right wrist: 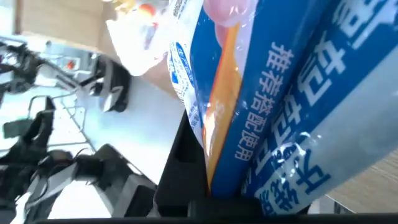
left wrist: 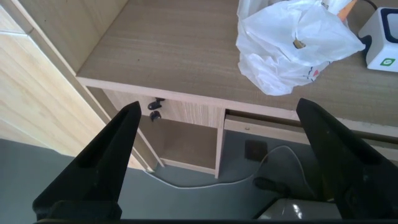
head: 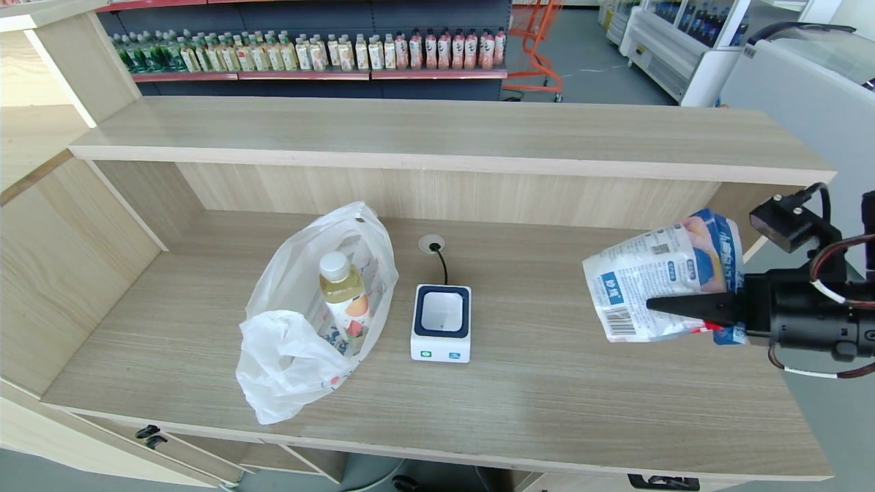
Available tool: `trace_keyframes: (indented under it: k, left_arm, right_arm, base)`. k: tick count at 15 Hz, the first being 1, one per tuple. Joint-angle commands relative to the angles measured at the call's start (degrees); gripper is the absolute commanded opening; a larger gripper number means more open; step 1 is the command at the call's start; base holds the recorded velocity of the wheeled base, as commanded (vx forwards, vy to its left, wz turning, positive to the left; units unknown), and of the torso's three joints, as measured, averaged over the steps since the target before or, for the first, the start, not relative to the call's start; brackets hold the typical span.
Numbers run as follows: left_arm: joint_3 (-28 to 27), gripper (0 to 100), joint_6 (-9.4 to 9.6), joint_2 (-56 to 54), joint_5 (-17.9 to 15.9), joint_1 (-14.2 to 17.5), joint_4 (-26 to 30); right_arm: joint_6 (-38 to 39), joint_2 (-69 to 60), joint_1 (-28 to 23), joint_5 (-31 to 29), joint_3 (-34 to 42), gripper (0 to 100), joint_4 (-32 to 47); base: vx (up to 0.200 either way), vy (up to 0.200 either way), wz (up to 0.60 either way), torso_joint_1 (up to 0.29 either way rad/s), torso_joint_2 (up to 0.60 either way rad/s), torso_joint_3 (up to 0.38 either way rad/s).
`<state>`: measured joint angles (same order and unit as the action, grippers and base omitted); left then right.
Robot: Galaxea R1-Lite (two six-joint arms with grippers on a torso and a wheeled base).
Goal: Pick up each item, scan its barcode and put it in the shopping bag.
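**Right arm.** The right gripper point(head: 673, 305) was over the right end of the counter point(head: 547, 389). Its jaws were clenched on a white and blue packet point(head: 646, 277), one dark finger point(head: 690, 305) lying across the packet's front. The packet was held in the air, tilted, clear of the counter surface. A barcode point(head: 618, 321) showed at its lower end. In the right wrist view the packet point(right wrist: 292, 93) ran lengthwise out from between the jaws.

**Left arm.** The left gripper point(left wrist: 217, 106) was raised, off the near edge of the counter point(left wrist: 174, 43). Its jaws were released and spread wide, with nothing between them. The two dark fingers point(left wrist: 106, 162) framed the counter's front panel and a small black latch point(left wrist: 155, 106).

**Counter layout.**
- A white scanner point(head: 441, 322) with a dark-framed window sat near the middle, well apart from the packet and to its left. Its black cable point(head: 441, 266) ran back to a round hole point(head: 431, 243) in the counter.
- A white plastic shopping bag point(head: 301, 342) lay just beside the scanner, on its left. Its mouth was open upward.
- A bottle point(head: 344, 297) with a white cap and pale yellow liquid lay inside the bag.
- In the left wrist view the bag point(left wrist: 292, 43) sat near the counter's front edge, with a corner of the scanner point(left wrist: 382, 43) next to it.

**Background.** Shelves of bottles point(head: 307, 51) stood beyond the counter.
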<state>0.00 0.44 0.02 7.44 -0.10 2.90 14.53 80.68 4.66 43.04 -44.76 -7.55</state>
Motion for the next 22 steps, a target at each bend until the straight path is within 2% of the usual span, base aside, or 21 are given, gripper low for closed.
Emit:
trace_keyframes:
  k: [1, 4, 7, 22]
  left_arm:
    - [0.0, 100, 0.0, 0.06, 0.03, 0.01, 0.0]
    - [0.0, 100, 0.0, -0.02, 0.03, 0.01, 0.0]
    - [0.0, 100, 0.0, -0.02, 0.03, 0.01, 0.0]
    - [0.0, 100, 0.0, -0.02, 0.03, 0.01, 0.0]
  right_arm:
    - [-1.08, -7.82, 3.87, 8.99, 0.12, 0, 1.13]
    - [-1.08, -7.55, 10.11, 12.94, 0.03, 0, 0.95]
    - [-1.0, -7.11, 13.36, 13.29, 0.03, 0, 0.95]
    - [-0.64, -6.41, 17.4, 12.85, -1.73, 0, 0.51]
  base:
    - [0.0, 0.0, 0.0, 0.0, 0.0, 0.0]
    - [0.0, 0.0, 0.0, 0.0, 0.0, 0.0]
    - [0.0, 0.0, 0.0, 0.0, 0.0, 0.0]
    - [0.0, 0.0, 0.0, 0.0, 0.0, 0.0]
